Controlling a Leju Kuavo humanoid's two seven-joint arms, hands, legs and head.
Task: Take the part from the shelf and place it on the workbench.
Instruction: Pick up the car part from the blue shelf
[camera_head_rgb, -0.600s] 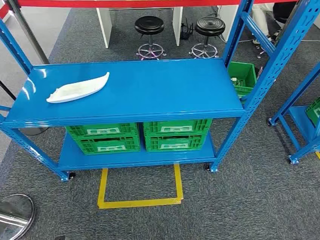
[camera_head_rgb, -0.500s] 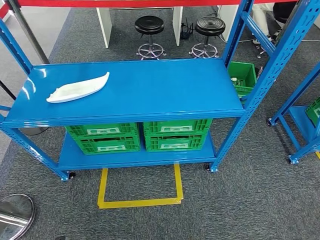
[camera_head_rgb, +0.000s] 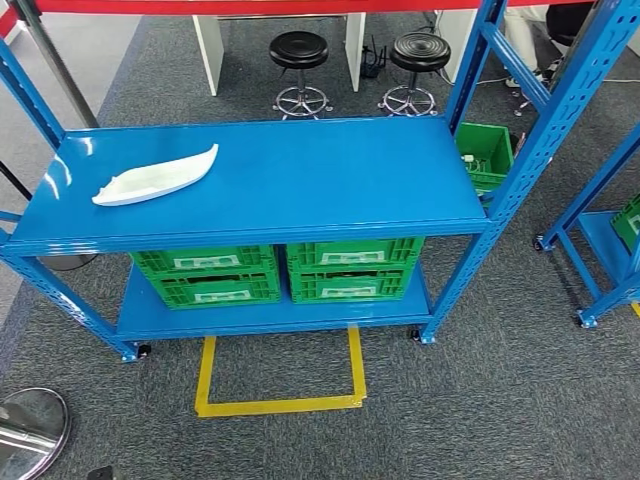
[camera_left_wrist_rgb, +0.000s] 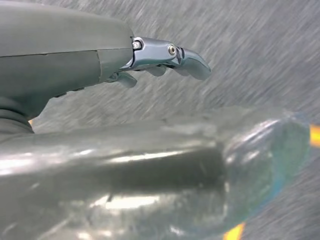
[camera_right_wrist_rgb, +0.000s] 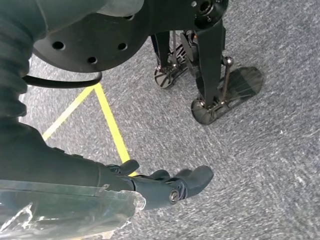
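White part (camera_head_rgb: 155, 176), blue shelf (camera_head_rgb: 302, 190)

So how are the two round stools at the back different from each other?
The left stool has a smooth, plain black seat, while the right stool has a seat with ring grooves in it. The left stool stands between two white panels; the right stool stands nearer the blue shelf post. Both are round, black-topped, and sit on shiny metal ring bases on the grey carpet.

Two black round stools (camera_head_rgb: 300, 52) on the grey carpet beyond the rack, four green crates (camera_head_rgb: 205, 275) stacked in pairs on the lower level, another green bin (camera_head_rgb: 485, 152) on the floor at right, yellow tape (camera_head_rgb: 281, 402) marking a square in front.
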